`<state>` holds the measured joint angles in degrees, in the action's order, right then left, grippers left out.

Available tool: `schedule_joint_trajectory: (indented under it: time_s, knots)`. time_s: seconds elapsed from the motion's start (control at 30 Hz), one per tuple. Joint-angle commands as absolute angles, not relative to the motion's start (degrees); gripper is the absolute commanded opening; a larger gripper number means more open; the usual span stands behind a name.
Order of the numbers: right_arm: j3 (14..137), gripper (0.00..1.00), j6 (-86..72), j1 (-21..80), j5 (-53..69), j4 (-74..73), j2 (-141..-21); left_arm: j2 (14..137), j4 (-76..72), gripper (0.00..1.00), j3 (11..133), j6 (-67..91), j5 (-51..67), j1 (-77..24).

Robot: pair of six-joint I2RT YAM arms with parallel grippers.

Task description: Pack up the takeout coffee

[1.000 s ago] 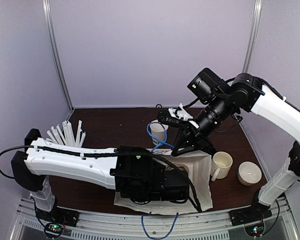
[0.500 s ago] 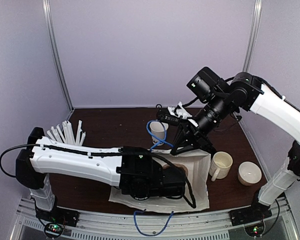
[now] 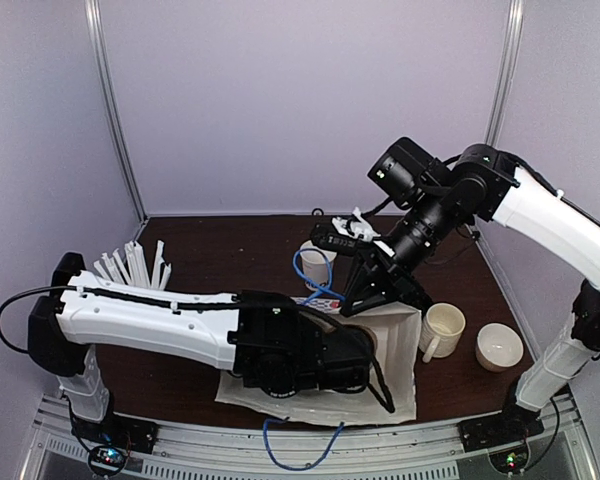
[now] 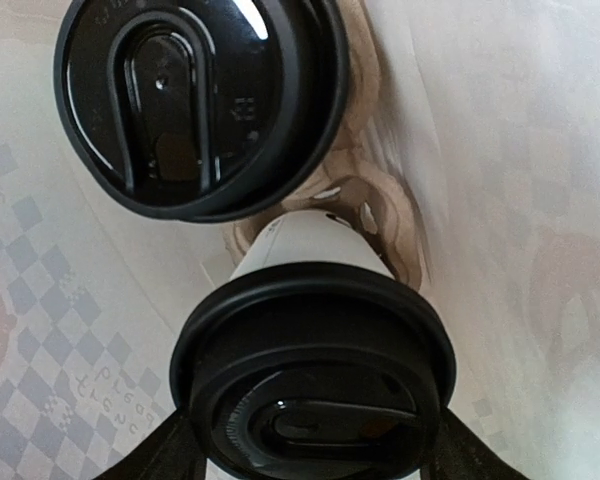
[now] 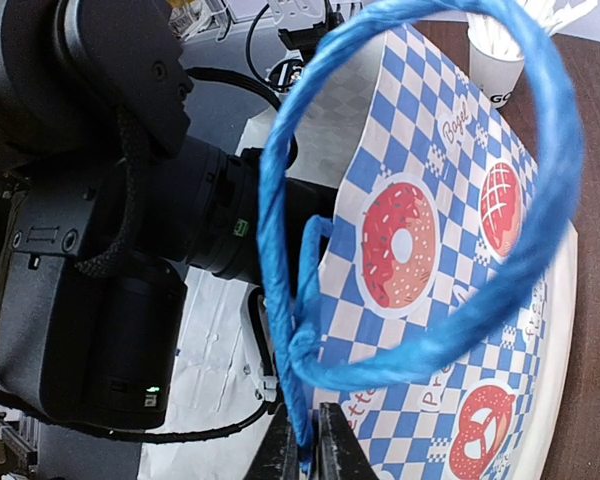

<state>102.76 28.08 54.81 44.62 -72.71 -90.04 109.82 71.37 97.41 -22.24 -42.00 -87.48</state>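
Two takeout coffee cups with black lids stand in a brown cardboard carrier inside the white checked paper bag. The far cup fills the top of the left wrist view. The near cup sits between the fingers of my left gripper, which close on its sides. In the top view the left gripper is hidden inside the bag's mouth. My right gripper is shut on the bag's blue handle and holds it up above the bag.
A cream mug and a small white bowl stand right of the bag. A white cup of straws is at the left, also in the right wrist view. Another white paper cup stands behind the bag.
The left arm has shifted a little to the left and the bag's near edge slid with it. The right gripper still holds the blue handle at about the same height.
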Motion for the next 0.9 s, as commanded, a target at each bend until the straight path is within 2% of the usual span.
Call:
schedule_joint_trajectory:
  time_s: [0.0, 0.53, 0.8, 0.83, 0.87]
  knots:
    - [104.6, 0.09, 30.8, 54.6, 49.2, -75.9, -90.2, 106.2, 68.5, 0.58, 97.4, -23.3, -40.9, -86.8]
    - [103.4, 0.11, 32.3, 54.7, 49.7, -76.9, -90.1, 106.2, 68.3, 0.58, 94.4, -23.2, -38.4, -85.4]
    - [103.2, 0.11, 32.3, 54.7, 48.8, -76.7, -90.2, 106.0, 63.5, 0.58, 91.7, -25.0, -38.6, -83.5]
    - [103.2, 0.12, 32.2, 54.7, 48.4, -76.6, -90.3, 106.0, 63.0, 0.58, 91.5, -25.2, -38.5, -83.2]
    - [103.7, 0.21, 32.2, 54.5, 47.5, -76.8, -90.6, 106.1, 62.3, 0.58, 91.2, -25.6, -38.2, -82.4]
